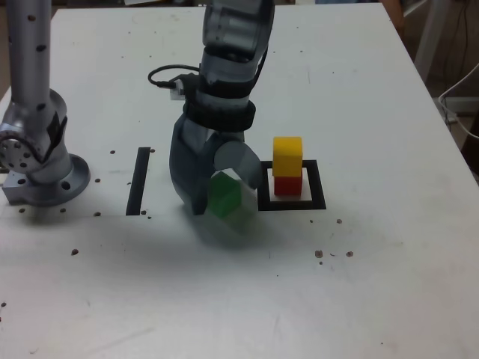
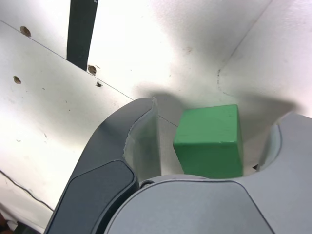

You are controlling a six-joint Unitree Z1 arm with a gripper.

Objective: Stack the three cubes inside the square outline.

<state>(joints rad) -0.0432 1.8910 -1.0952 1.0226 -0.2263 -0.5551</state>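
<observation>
On the white table [image 1: 359,262], three cubes: one yellow [image 1: 287,155], one red [image 1: 287,185], one green [image 2: 208,141].

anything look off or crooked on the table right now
Nothing is spilled or toppled. The yellow cube sits on the red cube inside the black square outline. Only oddity: small dark pits and stains mark the white tabletop, probably old wear.

Bright light washes the white counter [image 1: 359,262] pale in the exterior view, its near part glaring; in the wrist view, soft shadows flank the solid green cube [image 2: 209,141].
</observation>
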